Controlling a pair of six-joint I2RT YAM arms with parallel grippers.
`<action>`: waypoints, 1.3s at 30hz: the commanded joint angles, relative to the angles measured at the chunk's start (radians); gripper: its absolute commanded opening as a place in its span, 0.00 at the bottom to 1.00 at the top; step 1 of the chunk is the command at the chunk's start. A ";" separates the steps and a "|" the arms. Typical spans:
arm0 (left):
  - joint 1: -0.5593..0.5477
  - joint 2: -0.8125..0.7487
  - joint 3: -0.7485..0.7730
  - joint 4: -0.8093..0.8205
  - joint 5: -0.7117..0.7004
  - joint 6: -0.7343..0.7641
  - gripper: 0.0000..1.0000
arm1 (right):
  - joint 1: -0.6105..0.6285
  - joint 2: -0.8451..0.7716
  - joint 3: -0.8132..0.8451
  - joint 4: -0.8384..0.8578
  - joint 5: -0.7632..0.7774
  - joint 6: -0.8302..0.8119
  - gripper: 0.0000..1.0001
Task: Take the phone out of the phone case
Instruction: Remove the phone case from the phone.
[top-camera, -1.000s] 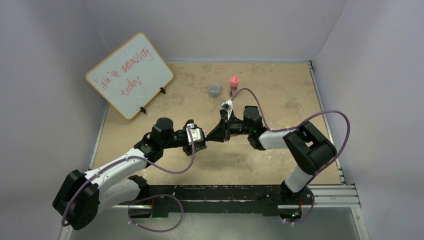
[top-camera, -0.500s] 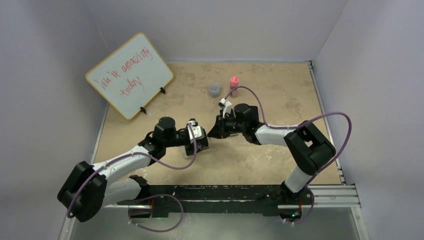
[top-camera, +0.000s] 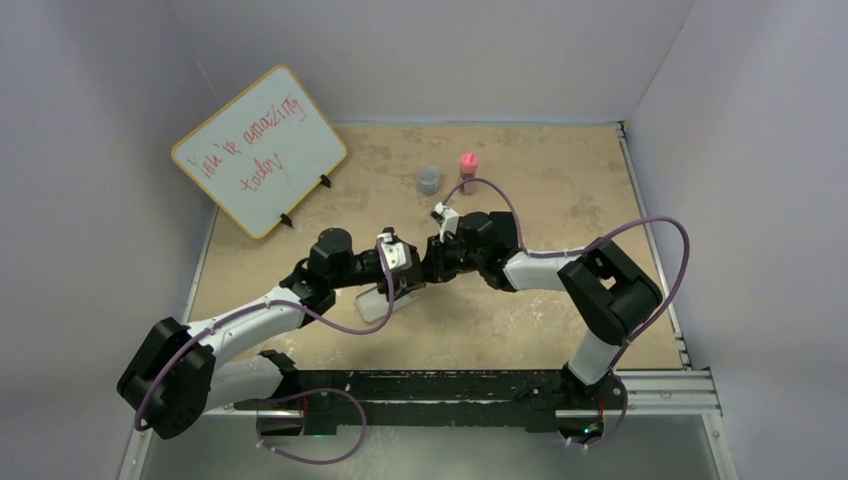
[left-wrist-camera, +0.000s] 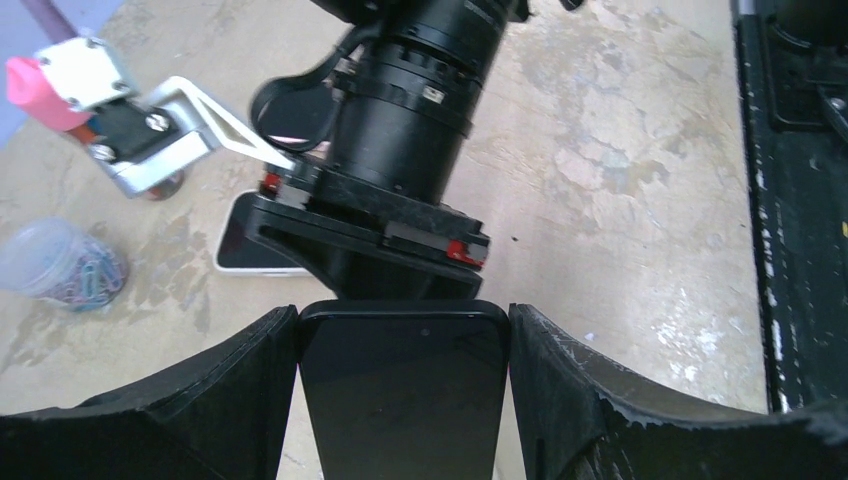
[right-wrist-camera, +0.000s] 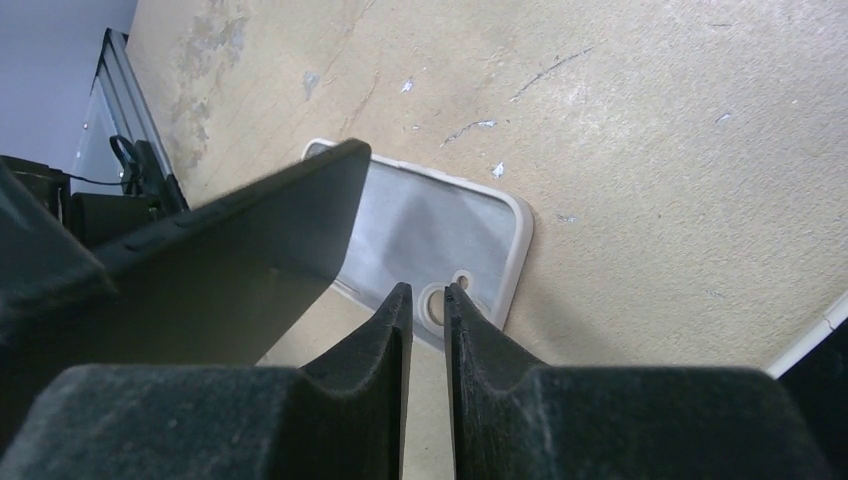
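Jaws of the left gripper (left-wrist-camera: 402, 330) stand wide and clamp the phone (left-wrist-camera: 400, 400) across its width. From the left wrist it is a plain black slab, one finger pressed to each long edge and its top end poking out past the fingertips. The phone case (right-wrist-camera: 445, 220) is no longer on it: the case lies flat on the table (top-camera: 560, 190), pale and translucent with a white rim, just below and beside the two grippers as seen from overhead.

The right gripper (right-wrist-camera: 427, 300) faces the left one nearly nose to nose in the middle of the table. Its jaws are drawn to a narrow slit with nothing between them. Through that slit the right wrist camera shows the camera cut-out at the corner of the case — the tips hang right over that end, though I cannot tell whether they touch the rim. In the same view the phone is a dark tilted plate to the left of those tips, covering the far end of the case.

Well behind all this, towards the back wall, stand a small jar of paper clips (top-camera: 429, 179) and a pink-capped bottle (top-camera: 467, 170) — and a whiteboard (top-camera: 258, 150) with red writing leans at the left.
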 joint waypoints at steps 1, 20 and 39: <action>-0.001 -0.030 0.101 0.007 -0.087 -0.035 0.00 | 0.005 0.015 0.032 0.010 0.034 -0.021 0.22; 0.234 0.263 0.561 -0.660 -0.686 -0.350 0.00 | 0.002 -0.350 -0.118 -0.099 0.504 -0.169 0.79; 0.486 0.576 0.690 -0.846 -0.734 -0.380 0.00 | 0.000 -0.450 -0.275 0.025 0.779 -0.153 0.91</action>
